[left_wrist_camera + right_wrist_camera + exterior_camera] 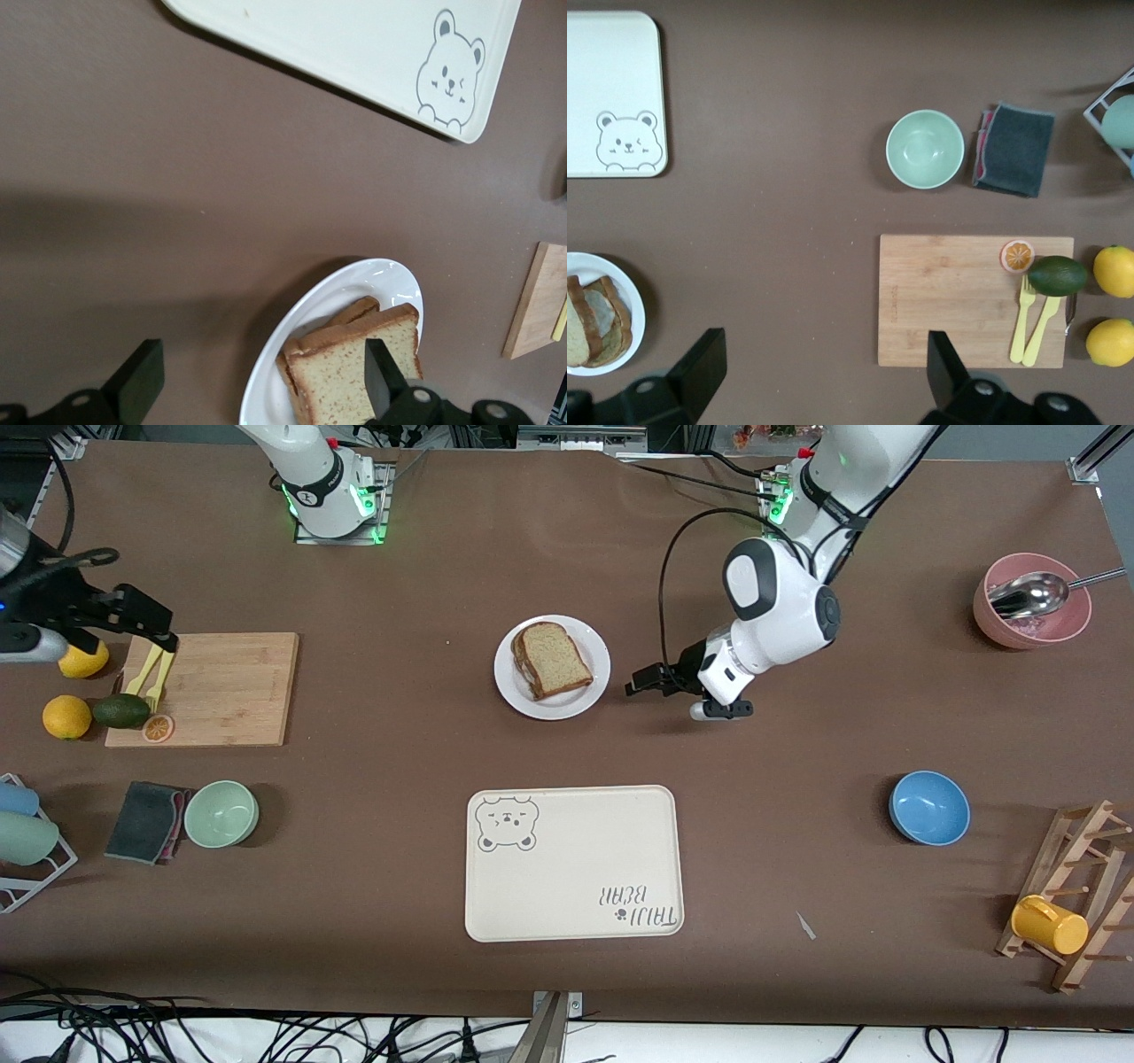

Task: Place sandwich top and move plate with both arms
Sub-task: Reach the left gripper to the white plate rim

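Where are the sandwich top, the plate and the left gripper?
sandwich top (554, 661): front view, middle of the upper slice's speckled face.
plate (556, 705): front view, bare white rim nearest the camera.
left gripper (645, 684): front view, between its open fingertips, low beside the plate toward the left arm's end.

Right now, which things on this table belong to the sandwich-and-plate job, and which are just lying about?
Belongs to the job:
- top bread slice, on the sandwich
- plate
- left gripper, open, beside the plate
- right gripper, open, over the cutting board

Lying about:
- bear tray
- green bowl
- blue bowl
- pink bowl with spoon
- avocado
- yellow mug
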You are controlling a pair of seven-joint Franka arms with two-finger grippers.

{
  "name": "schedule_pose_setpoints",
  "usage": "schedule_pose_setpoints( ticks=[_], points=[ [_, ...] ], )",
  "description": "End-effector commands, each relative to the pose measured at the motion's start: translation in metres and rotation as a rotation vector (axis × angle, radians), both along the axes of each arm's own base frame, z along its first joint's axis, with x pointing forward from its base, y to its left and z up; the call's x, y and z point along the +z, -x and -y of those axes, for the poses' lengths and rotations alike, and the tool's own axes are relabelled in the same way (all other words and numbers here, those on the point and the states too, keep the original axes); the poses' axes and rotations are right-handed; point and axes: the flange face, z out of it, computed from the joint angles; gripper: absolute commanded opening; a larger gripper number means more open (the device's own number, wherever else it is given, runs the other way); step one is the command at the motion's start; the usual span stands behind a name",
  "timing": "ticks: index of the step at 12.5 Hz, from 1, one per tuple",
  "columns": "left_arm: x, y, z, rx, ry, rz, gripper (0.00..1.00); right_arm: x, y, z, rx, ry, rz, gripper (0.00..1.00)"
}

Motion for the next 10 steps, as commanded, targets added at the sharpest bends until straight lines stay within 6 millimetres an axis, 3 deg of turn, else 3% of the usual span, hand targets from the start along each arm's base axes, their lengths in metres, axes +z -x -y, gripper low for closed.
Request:
schedule_pose_setpoints(
  ticks=[1,4,8,10],
  points=[
    [-0.020,0.021,0.019,0.015,0.011,0.040,0.99,0.031,0.008,0.029,-0.002,-0.003,0.006,1.00],
    [-0.046,0.052,0.027,0.034,0.045,0.081,0.99,0.008,-0.006,0.027,0.061,0.002,-0.027,1.00],
    [-0.070,0.083,0.027,0.061,0.092,0.156,0.99,0.009,-0.005,0.031,0.053,0.014,-0.037,1.00],
    [-0.076,0.098,0.039,0.050,0.100,0.152,0.99,0.008,0.000,0.031,0.051,0.049,-0.073,1.00]
  ],
)
